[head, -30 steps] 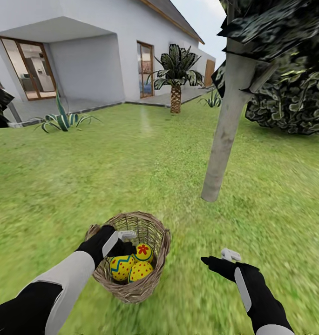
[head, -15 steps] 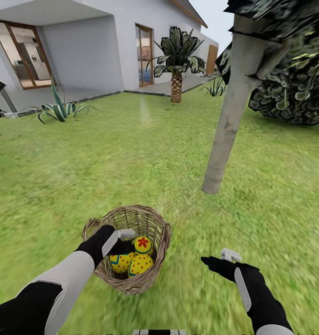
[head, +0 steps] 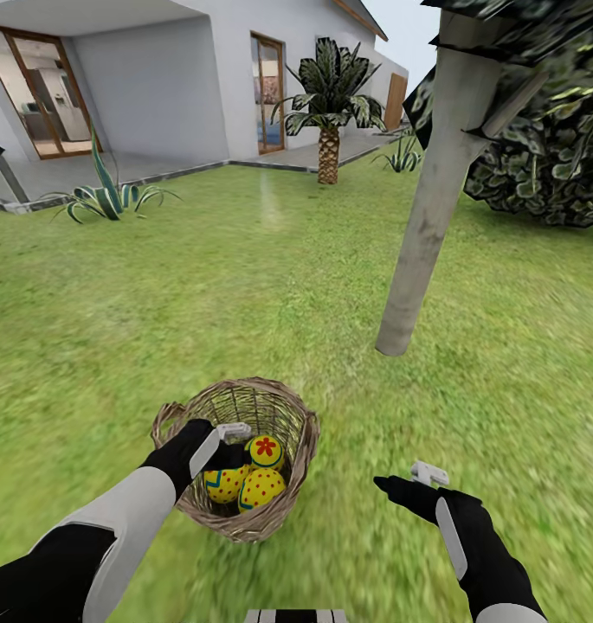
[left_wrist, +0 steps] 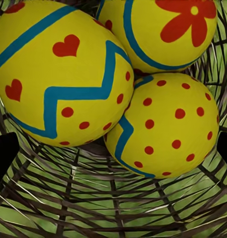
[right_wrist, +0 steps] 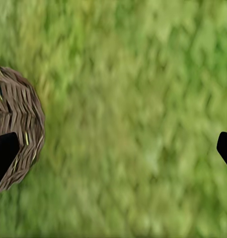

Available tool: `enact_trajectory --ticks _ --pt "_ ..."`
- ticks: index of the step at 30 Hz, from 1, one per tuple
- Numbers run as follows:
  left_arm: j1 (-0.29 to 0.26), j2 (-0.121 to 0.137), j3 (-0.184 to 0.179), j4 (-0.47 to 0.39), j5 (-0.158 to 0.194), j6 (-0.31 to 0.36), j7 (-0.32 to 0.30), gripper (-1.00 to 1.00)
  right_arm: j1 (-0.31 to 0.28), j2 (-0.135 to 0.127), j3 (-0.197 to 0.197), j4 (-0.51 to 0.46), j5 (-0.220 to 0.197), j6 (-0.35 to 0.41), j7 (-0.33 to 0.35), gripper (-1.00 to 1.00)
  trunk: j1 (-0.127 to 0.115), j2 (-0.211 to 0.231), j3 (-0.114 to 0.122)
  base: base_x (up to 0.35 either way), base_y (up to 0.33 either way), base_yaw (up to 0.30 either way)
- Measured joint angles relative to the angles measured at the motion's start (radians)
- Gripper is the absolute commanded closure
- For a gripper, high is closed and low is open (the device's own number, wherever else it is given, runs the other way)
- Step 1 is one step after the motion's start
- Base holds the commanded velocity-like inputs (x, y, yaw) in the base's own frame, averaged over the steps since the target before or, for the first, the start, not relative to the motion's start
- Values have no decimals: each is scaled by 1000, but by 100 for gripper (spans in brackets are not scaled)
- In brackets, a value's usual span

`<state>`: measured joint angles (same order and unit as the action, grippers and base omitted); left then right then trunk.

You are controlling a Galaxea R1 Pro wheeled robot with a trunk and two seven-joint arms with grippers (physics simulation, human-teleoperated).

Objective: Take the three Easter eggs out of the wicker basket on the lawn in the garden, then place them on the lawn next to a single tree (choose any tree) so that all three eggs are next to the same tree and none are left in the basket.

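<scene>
1. Over the last second the whole head view has slid: the wicker basket, the tree and the house now sit a little higher in the picture. That is the camera moving, not the things. The basket keeps its place on the lawn relative to the trunk.

2. Against the basket, the left gripper has sunk slightly. A second ago it hung at the rim above the zigzag egg; now it reaches further inside, covering more of that egg.

3. All three eggs are still in the basket, packed against its near wall and touching one another: the zigzag egg, the dotted egg and the flower egg. None has been lifted.

4. The left wrist view looks straight onto the eggs from close by, with dark fingertips at the two side edges of the picture. So the jaws stand spread wide and grip nothing; the zigzag and dotted eggs lie between them.

5. The right gripper has not shifted. It hovers over bare grass just beside the basket on the tree's side, jaws apart and empty, with its fingertips at the picture's edges and the basket wall to one side.

6. My reading: the task is at its very start, with the first grasp being lined up. The tree stands near the basket, so the carry should be short.

7. The eggs are round and crowded, so closing on one may nudge its neighbours.
</scene>
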<state>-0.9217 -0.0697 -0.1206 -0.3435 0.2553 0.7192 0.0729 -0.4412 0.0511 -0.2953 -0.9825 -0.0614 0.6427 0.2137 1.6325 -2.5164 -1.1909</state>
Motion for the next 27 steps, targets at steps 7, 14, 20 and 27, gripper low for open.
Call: enact_trajectory --ticks 7,14,20,27 --pt "0 0 0 2 -3 -21 4 -100 0 0 0 0 0 -1 0 -100 0 0 0 0 0 0" --pt "0 0 0 4 -5 -25 6 -100 0 0 0 0 0 -1 -1 -100 2 -1 -19 0 0 0" --pt "0 -1 -2 12 -5 -17 -7 -100 0 0 0 0 0 -1 -1 -100 4 -2 -35 0 0 0" --pt "0 -2 -9 8 -3 -12 -29 -100 0 0 0 0 0 -1 -1 -100 4 -2 -35 0 0 0"
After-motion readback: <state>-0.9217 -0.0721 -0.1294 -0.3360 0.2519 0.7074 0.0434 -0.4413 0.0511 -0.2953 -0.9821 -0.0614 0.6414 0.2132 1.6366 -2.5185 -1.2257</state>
